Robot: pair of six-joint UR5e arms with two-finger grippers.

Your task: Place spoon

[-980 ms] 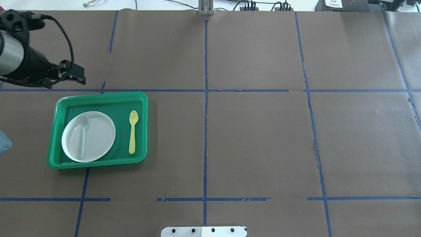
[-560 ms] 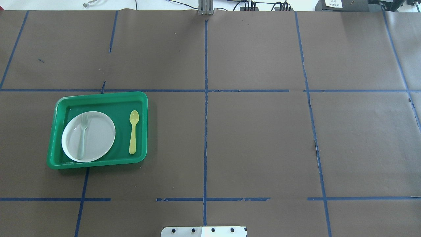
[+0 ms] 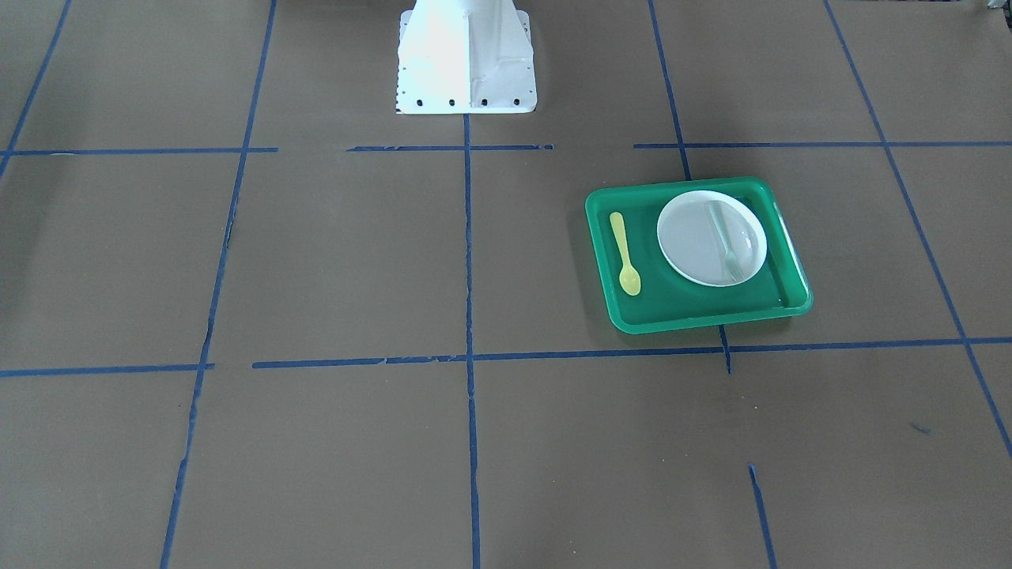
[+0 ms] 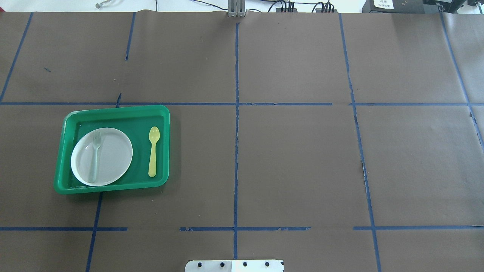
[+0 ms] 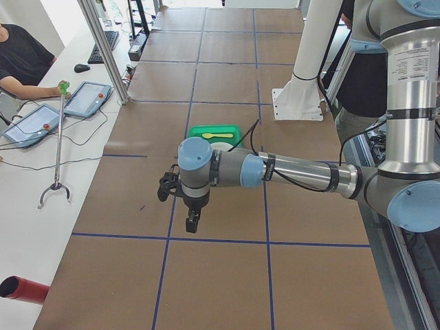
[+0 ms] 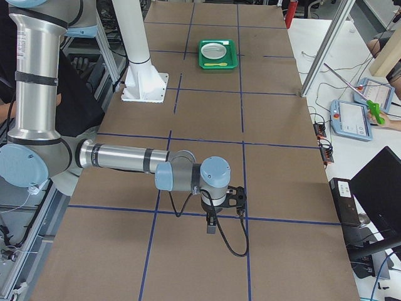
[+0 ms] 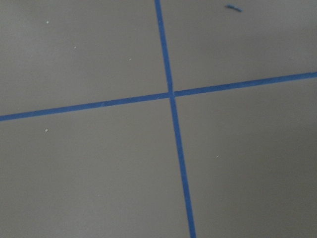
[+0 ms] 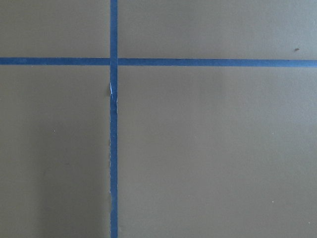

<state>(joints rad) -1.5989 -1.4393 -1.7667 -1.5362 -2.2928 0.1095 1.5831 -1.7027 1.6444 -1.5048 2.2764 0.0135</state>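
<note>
We noted the spoon lying flat on the floor of the green tray, just beside the white plate that bore the fork, touched by neither claw. The left gripper hung over the taped brown table with the tray well beyond it, and the right gripper hung far off toward the opposite end. Seen only from the side views, we could not tell how far either claw stood open, but both held nothing.

Green tray on the tabletop; inside the tray, a white plate with a grey-blue fork on it.
</note>
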